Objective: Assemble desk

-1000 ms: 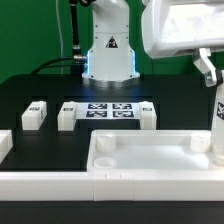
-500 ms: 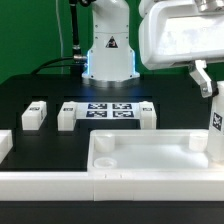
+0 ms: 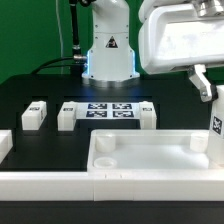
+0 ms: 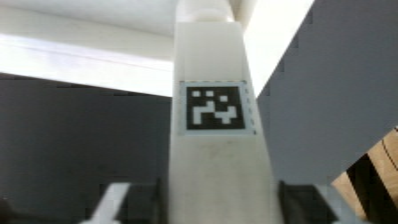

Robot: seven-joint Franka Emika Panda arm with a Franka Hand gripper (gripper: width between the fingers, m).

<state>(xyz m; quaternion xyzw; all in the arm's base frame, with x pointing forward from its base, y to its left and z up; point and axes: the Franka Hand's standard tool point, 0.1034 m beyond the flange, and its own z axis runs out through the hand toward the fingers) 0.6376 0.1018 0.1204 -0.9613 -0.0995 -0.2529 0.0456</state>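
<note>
The desk top (image 3: pixel 150 143), a white tray with a raised rim and corner sockets, lies at the front of the table. My gripper (image 3: pixel 210 95) is at the exterior view's right, shut on a white leg (image 3: pixel 216 125). It holds the leg upright over the top's near right corner. Whether the leg's lower end sits in the socket is hidden. In the wrist view the leg (image 4: pixel 214 110) shows its square tag, and it runs between my gripper's (image 4: pixel 217 205) two fingers. Three more legs (image 3: pixel 34 115), (image 3: pixel 67 115), (image 3: pixel 148 113) lie on the black table behind the top.
The marker board (image 3: pixel 108 110) lies between the loose legs. The arm's base (image 3: pixel 108 55) stands behind it. A long white rail (image 3: pixel 50 185) runs along the front edge, and a white block (image 3: pixel 4 146) is at the left edge.
My gripper has come down a little with the leg in it, over the top's near right corner. The loose legs and the desk top have not moved.
</note>
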